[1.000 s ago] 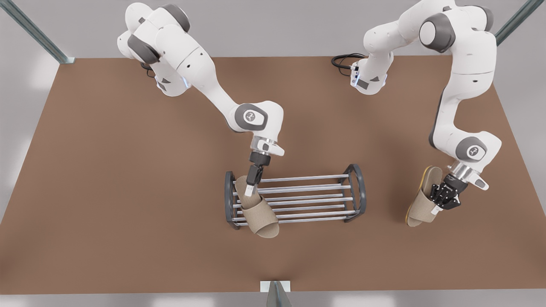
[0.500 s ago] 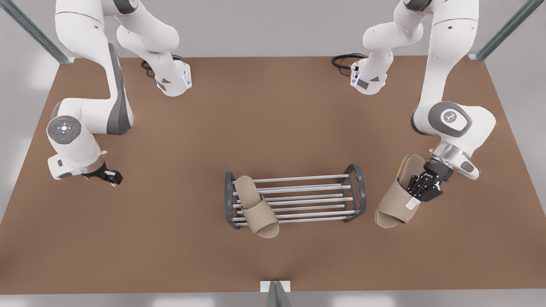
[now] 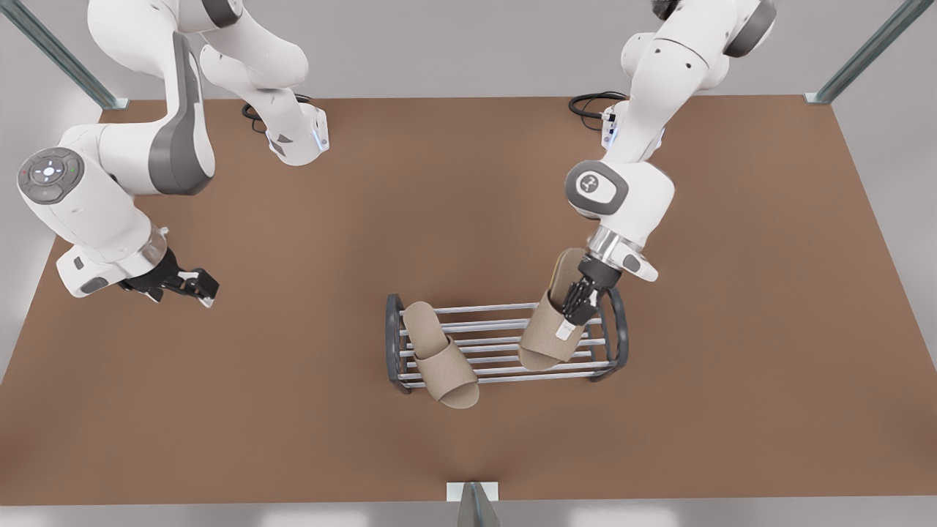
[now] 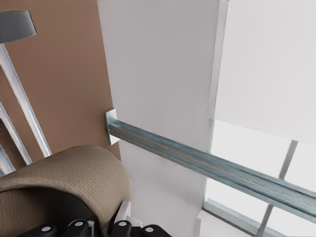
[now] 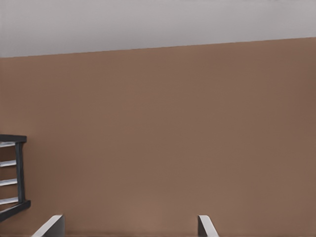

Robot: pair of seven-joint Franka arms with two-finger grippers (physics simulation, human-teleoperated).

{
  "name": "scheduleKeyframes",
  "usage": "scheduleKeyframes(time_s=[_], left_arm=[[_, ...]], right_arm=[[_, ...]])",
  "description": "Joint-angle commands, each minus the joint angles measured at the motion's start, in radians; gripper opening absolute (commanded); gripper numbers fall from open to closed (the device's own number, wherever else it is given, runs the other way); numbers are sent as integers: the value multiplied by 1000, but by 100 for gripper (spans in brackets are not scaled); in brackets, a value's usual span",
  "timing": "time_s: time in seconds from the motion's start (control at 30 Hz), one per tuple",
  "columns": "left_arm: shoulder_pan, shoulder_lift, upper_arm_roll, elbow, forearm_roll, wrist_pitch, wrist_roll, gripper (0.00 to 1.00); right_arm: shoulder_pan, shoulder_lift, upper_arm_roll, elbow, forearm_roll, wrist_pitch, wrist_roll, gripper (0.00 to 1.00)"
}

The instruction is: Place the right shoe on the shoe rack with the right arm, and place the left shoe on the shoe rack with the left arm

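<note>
Left gripper (image 3: 576,311) fingers clamped on left shoe (image 3: 550,333) over shoe rack (image 3: 613,322); right gripper (image 3: 192,286) fingers apart, waiting above worktop (image 3: 293,410)

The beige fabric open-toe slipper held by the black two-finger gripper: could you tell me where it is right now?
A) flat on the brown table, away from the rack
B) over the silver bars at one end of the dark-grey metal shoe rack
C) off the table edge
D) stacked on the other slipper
B: the held slipper, pinched by the left gripper, hangs over the rack at the front view's right end, apart from the other slipper.
</note>
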State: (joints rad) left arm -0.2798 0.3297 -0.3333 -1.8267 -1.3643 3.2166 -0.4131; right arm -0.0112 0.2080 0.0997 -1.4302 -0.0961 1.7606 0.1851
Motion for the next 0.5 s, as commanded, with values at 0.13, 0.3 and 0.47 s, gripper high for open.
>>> scheduleKeyframes(time_s=[0.13,0.3,0.47], left_arm=[[-52,48,0,-40,50,98,-162,22],[-81,54,2,-63,45,112,-165,23],[-93,38,2,-103,4,112,-165,23]], right_arm=[[3,4,0,-9,-1,19,-131,100],[0,2,0,-7,1,27,-127,100],[0,4,0,-10,1,28,-128,100]])
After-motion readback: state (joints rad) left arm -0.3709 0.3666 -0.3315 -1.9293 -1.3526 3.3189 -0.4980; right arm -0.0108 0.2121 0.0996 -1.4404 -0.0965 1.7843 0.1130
